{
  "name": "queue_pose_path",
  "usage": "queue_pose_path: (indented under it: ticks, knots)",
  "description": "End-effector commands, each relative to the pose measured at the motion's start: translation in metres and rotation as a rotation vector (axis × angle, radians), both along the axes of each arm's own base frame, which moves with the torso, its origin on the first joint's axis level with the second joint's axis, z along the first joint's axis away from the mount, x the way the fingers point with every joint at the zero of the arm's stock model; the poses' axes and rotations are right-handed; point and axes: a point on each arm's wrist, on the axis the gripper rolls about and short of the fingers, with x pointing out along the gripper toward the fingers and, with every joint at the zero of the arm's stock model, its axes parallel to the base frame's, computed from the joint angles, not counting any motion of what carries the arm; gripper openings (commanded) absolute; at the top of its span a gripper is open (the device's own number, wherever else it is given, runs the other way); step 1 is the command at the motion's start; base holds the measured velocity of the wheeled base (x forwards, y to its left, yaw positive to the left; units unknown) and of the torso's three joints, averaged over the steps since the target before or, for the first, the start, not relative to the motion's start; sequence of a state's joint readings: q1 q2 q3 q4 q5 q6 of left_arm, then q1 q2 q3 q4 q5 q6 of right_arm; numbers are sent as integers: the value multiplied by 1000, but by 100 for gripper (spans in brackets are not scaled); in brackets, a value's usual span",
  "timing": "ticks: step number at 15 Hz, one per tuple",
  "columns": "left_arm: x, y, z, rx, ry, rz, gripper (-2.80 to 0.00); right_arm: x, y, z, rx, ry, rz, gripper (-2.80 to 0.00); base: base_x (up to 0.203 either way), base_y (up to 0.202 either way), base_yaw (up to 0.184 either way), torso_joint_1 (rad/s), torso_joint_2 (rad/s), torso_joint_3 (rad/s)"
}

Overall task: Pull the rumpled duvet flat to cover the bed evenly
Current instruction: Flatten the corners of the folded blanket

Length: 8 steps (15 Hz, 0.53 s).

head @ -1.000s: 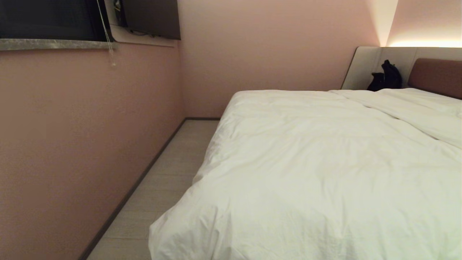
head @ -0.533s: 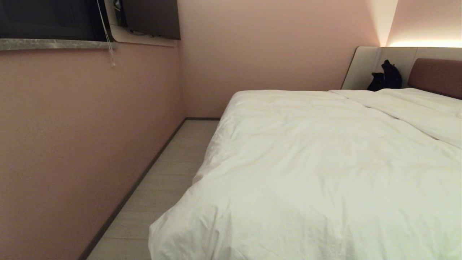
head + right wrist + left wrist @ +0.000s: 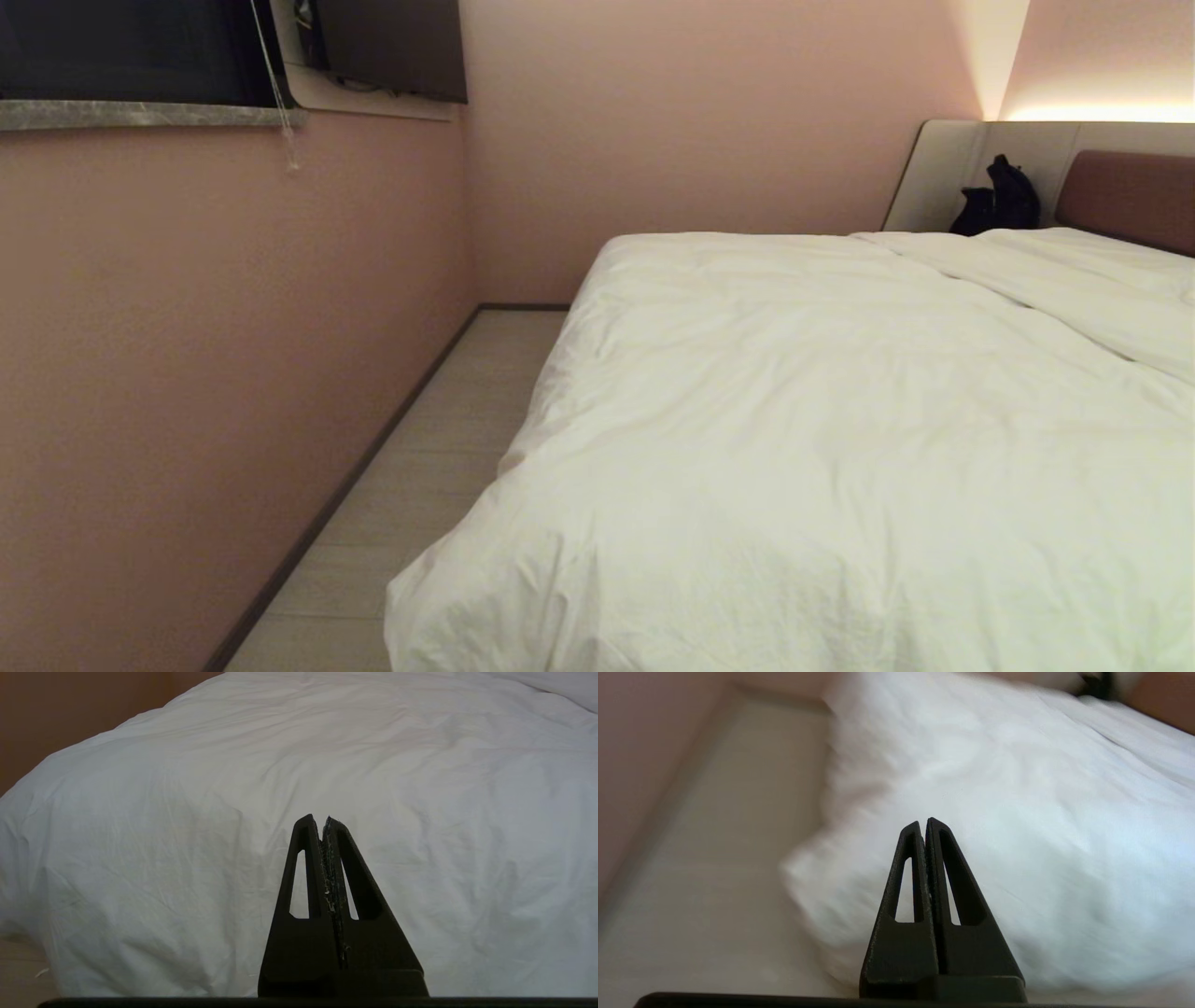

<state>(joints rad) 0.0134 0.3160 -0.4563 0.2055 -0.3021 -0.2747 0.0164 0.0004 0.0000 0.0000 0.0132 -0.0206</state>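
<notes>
The duvet (image 3: 822,448) lies spread over the bed (image 3: 1125,196), one corner hanging toward the floor (image 3: 411,504). The left tool (image 3: 923,823) and the right tool (image 3: 322,820) are both clenched, empty, facing the duvet.

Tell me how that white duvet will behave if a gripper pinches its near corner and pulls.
The duvet looks puffy and softly wrinkled, so it will probably flop and bunch rather than slide as a sheet. Its corner droops over the bed edge, so it likely sags once lifted.
</notes>
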Motion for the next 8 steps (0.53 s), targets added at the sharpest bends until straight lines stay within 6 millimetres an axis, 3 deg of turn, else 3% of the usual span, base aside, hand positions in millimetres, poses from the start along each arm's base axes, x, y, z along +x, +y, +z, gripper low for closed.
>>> queue_pose_path:
  ticks: [1, 4, 8]
  knots:
    - [56, -2, 14, -76, 258, -116, -280, 0, 0, 0, -1, 0, 1, -280, 0, 0, 0, 0, 0, 0]
    - [113, -4, 16, -159, 430, -246, -280, 0, 0, 0, -1, 0, 1, -280, 0, 0, 0, 0, 0, 0]
    - [202, -7, -4, -244, 595, -398, -280, 0, 0, 0, -1, 0, 1, -280, 0, 0, 0, 0, 0, 0]
